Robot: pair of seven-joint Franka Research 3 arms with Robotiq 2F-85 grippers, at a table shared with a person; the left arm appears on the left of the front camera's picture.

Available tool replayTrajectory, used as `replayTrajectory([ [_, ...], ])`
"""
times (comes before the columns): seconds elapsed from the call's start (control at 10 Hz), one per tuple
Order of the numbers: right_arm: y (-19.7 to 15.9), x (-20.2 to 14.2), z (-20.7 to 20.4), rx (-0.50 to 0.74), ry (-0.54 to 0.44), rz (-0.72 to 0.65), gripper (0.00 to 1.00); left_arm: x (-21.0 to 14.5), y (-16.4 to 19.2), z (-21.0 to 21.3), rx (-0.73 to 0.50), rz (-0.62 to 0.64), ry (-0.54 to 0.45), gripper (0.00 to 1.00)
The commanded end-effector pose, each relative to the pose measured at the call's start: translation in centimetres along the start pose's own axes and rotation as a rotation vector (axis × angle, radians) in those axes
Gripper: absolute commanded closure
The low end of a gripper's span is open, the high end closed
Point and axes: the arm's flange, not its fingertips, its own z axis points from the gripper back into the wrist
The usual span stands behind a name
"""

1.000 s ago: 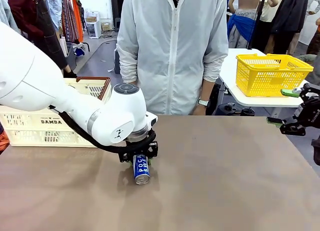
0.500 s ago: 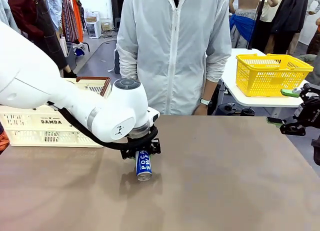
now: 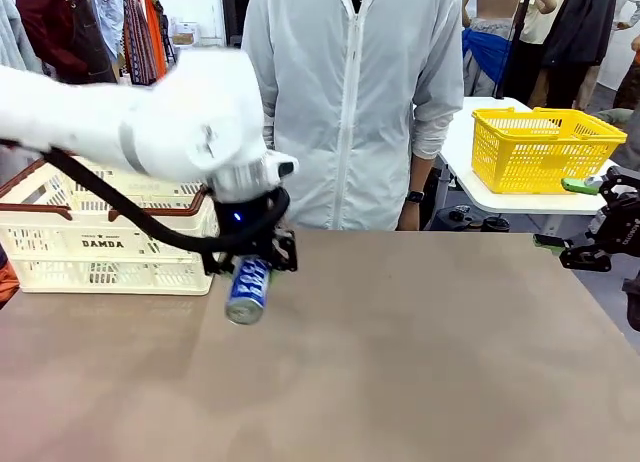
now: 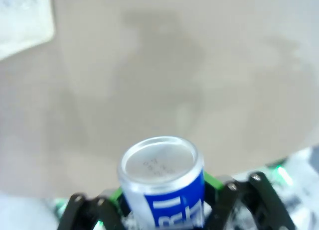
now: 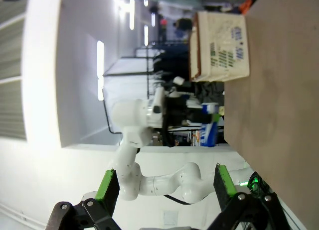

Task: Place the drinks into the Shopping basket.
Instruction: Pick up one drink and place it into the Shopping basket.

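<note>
You see Shopping basket [image 3: 110, 244], contents hidden. Left gripper [image 3: 250, 265] pinches blue can [image 3: 247, 289], long axis tilted, silver end down toward you. Right gripper [image 3: 572, 218] spread.

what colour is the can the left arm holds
Blue and white can, silver end; clearest in the left wrist view.

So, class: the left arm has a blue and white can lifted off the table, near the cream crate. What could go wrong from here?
1. The can hangs tilted from the left end effector, gripped near one end; it might slip out during the swing.
2. The Shopping basket has a raised brown rim and handles; a low-carried can could clip them.
3. The front view is motion-blurred, suggesting speed, so a release may overshoot.
</note>
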Motion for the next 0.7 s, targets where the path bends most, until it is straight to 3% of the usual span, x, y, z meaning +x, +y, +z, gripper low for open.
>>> replayTrajectory([
  [0.0,0.1,-0.2,0.2,0.0,0.01,0.011,0.0,-0.6,1.8,3.8,0.004,-0.158,0.018,1.0],
  [0.2,0.1,-0.2,0.2,0.0,0.01,0.011,0.0,-3.1,3.1,4.6,0.009,-0.135,-0.088,1.0],
  [0.3,0.1,-0.2,0.2,0.0,0.01,0.011,0.0,-4.5,2.9,4.1,0.024,-0.036,-0.143,1.0],
  [0.4,0.1,-0.2,0.2,0.0,0.01,0.011,0.0,-2.1,2.3,5.4,0.026,-0.124,-0.017,1.0],
  [0.6,0.1,-0.2,0.2,0.0,0.01,0.011,0.0,-2.1,2.3,5.4,0.026,-0.124,-0.017,1.0],
])
